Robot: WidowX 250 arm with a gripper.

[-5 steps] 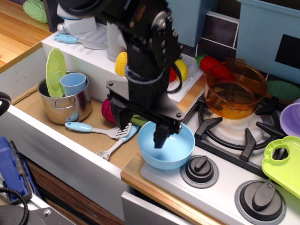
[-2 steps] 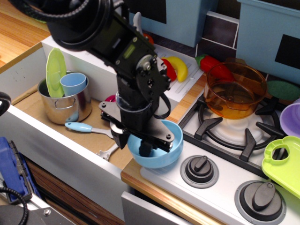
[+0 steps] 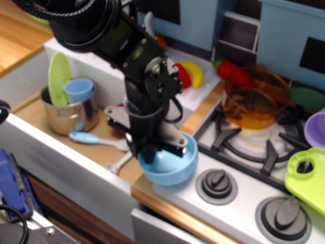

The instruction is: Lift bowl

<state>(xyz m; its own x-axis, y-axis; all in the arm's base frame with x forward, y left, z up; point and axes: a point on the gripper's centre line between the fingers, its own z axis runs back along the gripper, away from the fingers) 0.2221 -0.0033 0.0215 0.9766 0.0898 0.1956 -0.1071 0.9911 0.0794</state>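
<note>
The light blue bowl (image 3: 175, 165) sits at the front left corner of the toy stove, by the counter edge. My black gripper (image 3: 145, 151) comes down from above onto the bowl's left rim. One finger is inside the bowl and the other is outside, closed on the rim. The arm hides the bowl's left and back wall. The frame is blurred, so I cannot tell whether the bowl's bottom touches the stove.
A transparent orange pot (image 3: 255, 99) stands on the back burner. A steel pot (image 3: 68, 114) in the sink holds a small blue cup (image 3: 78, 90). A blue spatula (image 3: 96, 140) lies in the sink. Stove knobs (image 3: 218, 184) and a green plate (image 3: 307, 178) are to the right.
My gripper dropped lower over the bowl's left rim, and its fingers closed on it. The bowl shifted a little to the left.
</note>
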